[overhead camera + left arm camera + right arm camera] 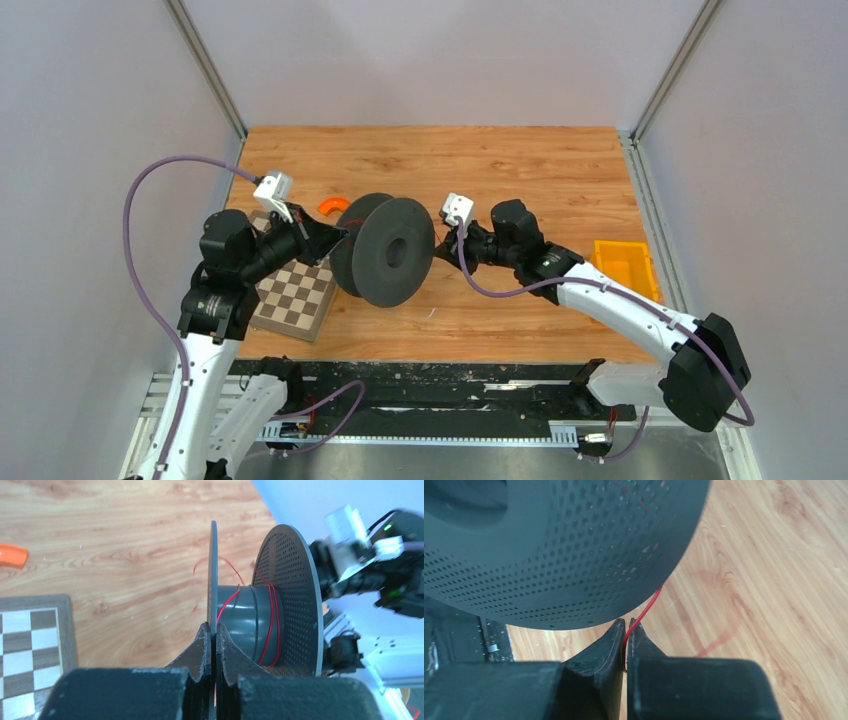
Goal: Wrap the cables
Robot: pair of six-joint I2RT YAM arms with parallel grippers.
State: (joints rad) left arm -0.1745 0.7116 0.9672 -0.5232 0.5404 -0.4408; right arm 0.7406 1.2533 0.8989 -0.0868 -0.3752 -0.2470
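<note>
Two grippers at the spool, the wire caught in a slight pinch

Closest to me, the left gripper (214,630) is clamping its jaws on one thin flange of the black spool (372,250), holding it on edge. The right gripper (625,627) is pinching the red wire (647,607) between jaws almost together, just beside the other flange. A few turns are lying loosely on the hub, one loop arching clear. I'd say the wire is risking slipping from that pinch and springing off, or a hard pull is risking twisting the flange free. Farther right, the orange bin (620,244) is showing nothing inside that I can make out.
</note>
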